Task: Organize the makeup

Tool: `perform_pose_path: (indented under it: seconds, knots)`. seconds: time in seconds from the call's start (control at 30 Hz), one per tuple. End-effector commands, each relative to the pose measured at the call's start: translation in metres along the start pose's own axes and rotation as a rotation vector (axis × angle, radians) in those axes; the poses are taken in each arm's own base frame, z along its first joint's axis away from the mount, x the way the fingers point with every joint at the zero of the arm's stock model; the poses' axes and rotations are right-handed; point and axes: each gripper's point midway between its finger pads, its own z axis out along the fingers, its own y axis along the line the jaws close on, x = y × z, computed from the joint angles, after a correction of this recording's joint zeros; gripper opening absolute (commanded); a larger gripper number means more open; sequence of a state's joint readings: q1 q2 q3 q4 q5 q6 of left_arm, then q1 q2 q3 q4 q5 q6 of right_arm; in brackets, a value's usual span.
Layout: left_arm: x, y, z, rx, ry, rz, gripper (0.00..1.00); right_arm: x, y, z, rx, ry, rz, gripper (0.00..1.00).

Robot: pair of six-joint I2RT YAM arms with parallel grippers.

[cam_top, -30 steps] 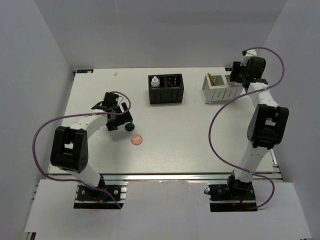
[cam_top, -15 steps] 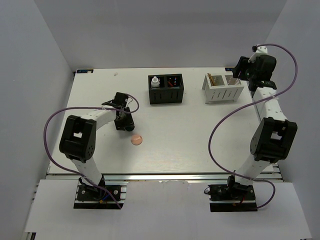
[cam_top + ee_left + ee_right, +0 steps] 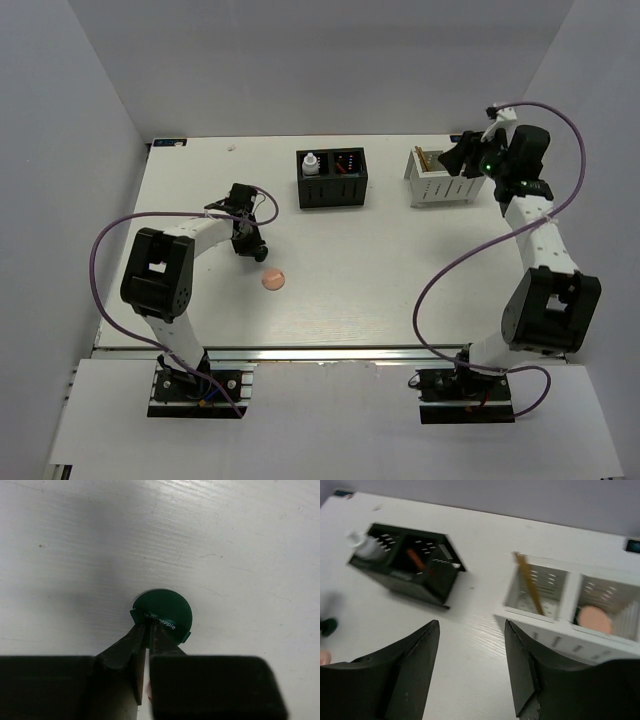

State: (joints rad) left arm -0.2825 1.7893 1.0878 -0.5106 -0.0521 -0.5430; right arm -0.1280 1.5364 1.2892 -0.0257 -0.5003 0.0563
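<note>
Left hand (image 3: 147, 630) pinched green disc (image 3: 163, 607) at near rim; likely light, stiff, slick, apt to slip. Right hand (image 3: 471, 635) apart, empty.

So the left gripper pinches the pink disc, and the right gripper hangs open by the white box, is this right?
Not quite: the left wrist view shows the left gripper pinching the dark green disc; the pink disc lies free nearby. The right gripper does hang open by the white box.
</note>
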Motion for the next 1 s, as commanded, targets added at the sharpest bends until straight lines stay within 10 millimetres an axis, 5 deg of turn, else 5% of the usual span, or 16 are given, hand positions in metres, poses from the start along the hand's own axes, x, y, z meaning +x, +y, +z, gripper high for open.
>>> perform_pose_path:
  seconds: [0.0,0.07,0.23,0.4,0.5,0.7,0.97]
  knots:
    - [0.001,-0.01,0.01,0.052,0.005,-0.007,0.13,-0.011,0.078,-0.02,-0.319,-0.054,-0.17,0.6]
    - [-0.003,-0.015,0.008,0.078,-0.01,-0.009,0.08,-0.004,0.113,-0.025,-0.417,-0.05,-0.223,0.6]
    - [-0.013,-0.051,-0.016,0.276,-0.041,-0.019,0.0,0.076,0.207,-0.038,-0.703,0.183,-0.312,0.56]
    - [-0.013,-0.086,-0.055,0.52,-0.086,-0.046,0.0,0.155,0.25,-0.046,-0.708,0.396,-0.093,0.52]
    - [-0.024,-0.115,-0.093,0.716,-0.161,-0.059,0.0,0.173,0.269,-0.039,-0.658,0.471,0.113,0.58]
    - [-0.003,-0.152,-0.135,0.912,-0.179,-0.007,0.0,0.174,0.298,-0.016,-0.682,0.53,0.264,0.62]
    - [0.008,-0.178,-0.146,0.942,-0.176,0.041,0.0,0.159,0.32,0.002,-0.701,0.541,0.344,0.61]
